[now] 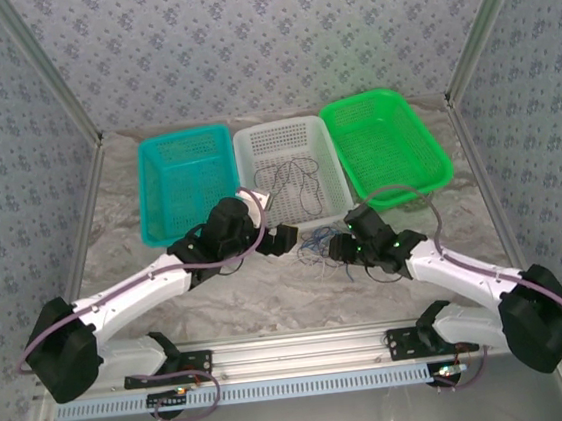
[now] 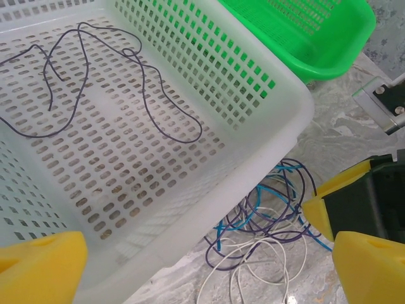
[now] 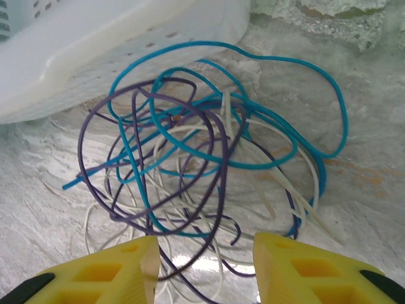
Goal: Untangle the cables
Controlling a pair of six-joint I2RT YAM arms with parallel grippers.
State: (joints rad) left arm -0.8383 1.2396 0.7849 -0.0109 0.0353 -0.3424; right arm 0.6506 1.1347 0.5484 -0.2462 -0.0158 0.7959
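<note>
Three baskets stand in a row beyond the arms, and farthest left is the teal basket [image 1: 180,134], off to the left of the left end effector [image 1: 282,239]. That end effector is released, its yellow fingers [image 2: 41,269] spread wide and cut off by the bottom of its own camera's view. Straight ahead of it is the white basket [image 2: 278,145], where one purple cable [image 2: 145,95] lies alone in loose curves. Between the two end effectors, on the marbled surface [image 3: 367,190] just beside the white basket's near wall, sits the tangle of cables [image 3: 190,158]: blue, purple and white strands looped through one another, too knotted for me to count. The right end effector [image 3: 205,259] hovers just short of it, fingers apart with a clear gap and gripping nothing I can see; some loops run out of sight below. The green basket [image 2: 342,44] is beyond it, to its right.
</note>
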